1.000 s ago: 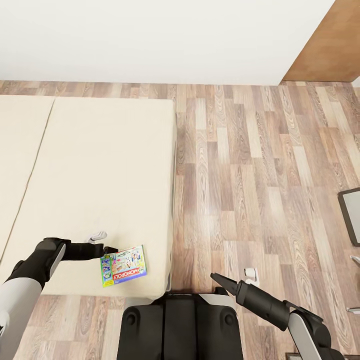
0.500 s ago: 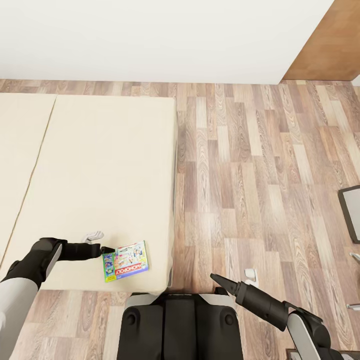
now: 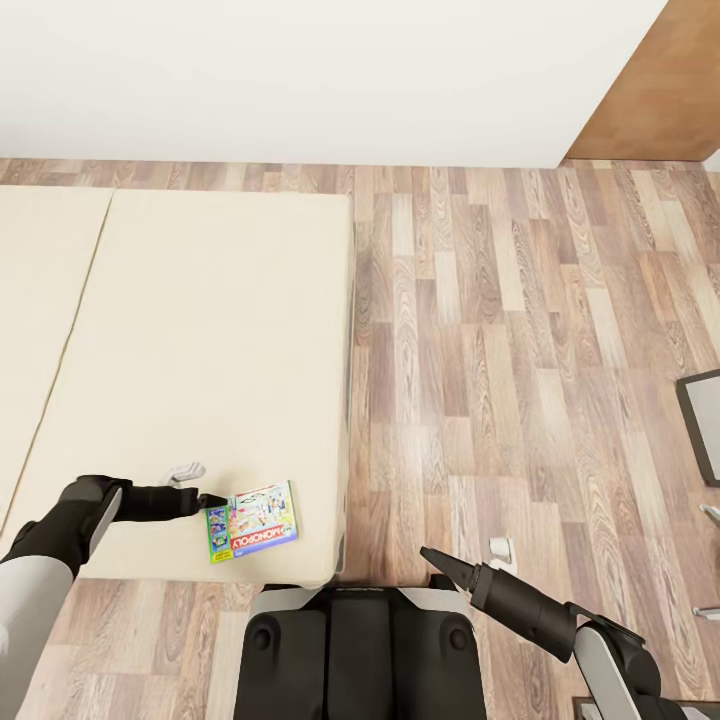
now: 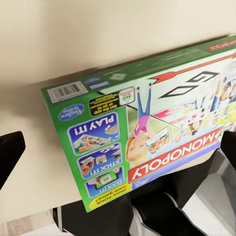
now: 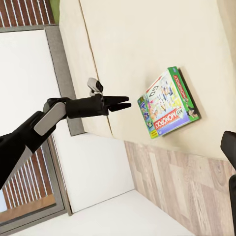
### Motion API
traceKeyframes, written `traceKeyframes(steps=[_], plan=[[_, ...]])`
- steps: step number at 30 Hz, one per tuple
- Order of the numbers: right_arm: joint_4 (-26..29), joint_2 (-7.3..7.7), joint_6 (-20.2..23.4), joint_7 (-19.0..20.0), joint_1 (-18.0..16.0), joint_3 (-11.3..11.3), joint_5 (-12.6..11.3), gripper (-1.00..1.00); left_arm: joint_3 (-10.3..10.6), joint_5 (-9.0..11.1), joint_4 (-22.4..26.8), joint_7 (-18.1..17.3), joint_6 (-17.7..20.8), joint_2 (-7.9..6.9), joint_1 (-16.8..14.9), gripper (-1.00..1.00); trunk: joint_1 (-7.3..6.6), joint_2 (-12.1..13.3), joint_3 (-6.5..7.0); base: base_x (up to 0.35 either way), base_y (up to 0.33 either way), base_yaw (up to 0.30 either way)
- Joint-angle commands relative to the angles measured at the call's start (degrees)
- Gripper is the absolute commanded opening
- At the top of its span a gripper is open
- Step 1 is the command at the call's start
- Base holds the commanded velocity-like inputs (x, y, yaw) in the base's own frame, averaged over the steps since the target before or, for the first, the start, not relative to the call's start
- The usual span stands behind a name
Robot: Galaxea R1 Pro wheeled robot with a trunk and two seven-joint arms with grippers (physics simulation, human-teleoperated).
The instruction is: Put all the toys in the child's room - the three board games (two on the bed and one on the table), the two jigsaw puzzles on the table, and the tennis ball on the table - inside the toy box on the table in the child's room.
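Reaching: left gripper (image 3: 214, 500) lines up on the green short edge of the Monopoly box (image 3: 252, 521), apparently for an edge-on pinch.
Left jaw state: parted moderately and empty; the right wrist view shows the two tips (image 5: 125, 102) with a gap, just short of the box (image 5: 168, 102). In the left wrist view the dark fingers (image 4: 10, 153) straddle the box (image 4: 147, 128) on either side. Contact: cannot tell for sure, looks like none.
Why this approach: box is thin and lies flat on the bed (image 3: 190, 330), so a top-down pinch has nothing to bite; coming in level from the side is probably the only way to get fingers over and under the edge.
Box location: near the bed's front corner, close to the mattress edge by the robot's base, slightly skewed, printed face up.
Right gripper (image 3: 432, 556): idle over the wood floor (image 3: 500, 350) in front of the base, holding nothing; tips look wide apart, exact gap not clear.
Surroundings: white wall behind the bed, brown door (image 3: 660, 90) at far right.
Risk: box may slide on the mattress if nudged before the jaws close.
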State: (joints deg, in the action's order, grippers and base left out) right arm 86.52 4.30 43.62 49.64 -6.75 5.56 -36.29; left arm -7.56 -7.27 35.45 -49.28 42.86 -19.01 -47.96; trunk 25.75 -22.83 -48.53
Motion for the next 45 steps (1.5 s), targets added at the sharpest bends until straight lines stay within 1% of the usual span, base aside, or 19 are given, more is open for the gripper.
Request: traceKeyframes(steps=[1,6,10,13,19,29,34,38,45], plan=[[0.0,0.01,0.3,0.0,0.0,0.0,-0.2,1.00,-0.3,-0.6,0.1,-0.4,0.3,0.10,0.0,1.00,0.03,-0.1,-0.06,0.000,0.000,0.000],[0.0,0.00,0.3,0.0,0.0,0.0,-0.1,1.00,-0.1,-0.7,0.1,0.6,0.2,0.44,0.0,1.00,0.03,-0.1,-0.06,0.000,0.000,0.000],[0.1,0.05,0.3,0.0,0.0,0.0,-0.1,1.00,-0.2,-0.7,0.0,2.4,0.2,0.57,0.0,1.00,0.03,-0.1,-0.06,0.000,0.000,0.000],[0.1,0.08,0.3,0.0,0.0,0.1,-0.1,1.00,-0.2,-0.7,-0.2,4.9,0.0,1.08,0.0,1.00,0.03,-0.1,-0.06,0.000,0.000,0.000],[0.1,0.09,0.3,0.0,0.0,0.1,-0.1,1.00,-0.2,-0.5,-1.2,7.1,-0.4,1.72,0.0,1.00,0.03,-0.1,-0.08,0.000,0.000,0.000],[0.1,0.09,0.4,0.0,0.0,0.1,-0.1,1.00,-0.2,-0.3,-1.9,7.7,-0.6,2.00,0.0,1.00,0.03,-0.1,-0.41,0.000,0.000,0.000],[0.1,0.09,0.4,0.0,0.0,0.1,-0.2,1.00,-0.2,-0.5,-2.0,7.8,-0.6,2.68,0.0,1.00,0.03,-0.1,-0.70,0.000,0.000,0.000],[0.1,0.09,0.4,0.0,0.0,0.1,-0.2,1.00,-0.2,-0.6,-2.0,7.8,-0.7,2.90,0.0,1.00,0.03,-0.1,-0.93,0.000,0.000,0.000],[0.1,0.09,0.3,0.0,0.0,0.1,-0.2,1.00,-0.1,-0.4,-2.0,7.8,-0.8,3.00,0.0,1.00,0.03,-0.1,-1.05,0.000,0.000,0.000]])
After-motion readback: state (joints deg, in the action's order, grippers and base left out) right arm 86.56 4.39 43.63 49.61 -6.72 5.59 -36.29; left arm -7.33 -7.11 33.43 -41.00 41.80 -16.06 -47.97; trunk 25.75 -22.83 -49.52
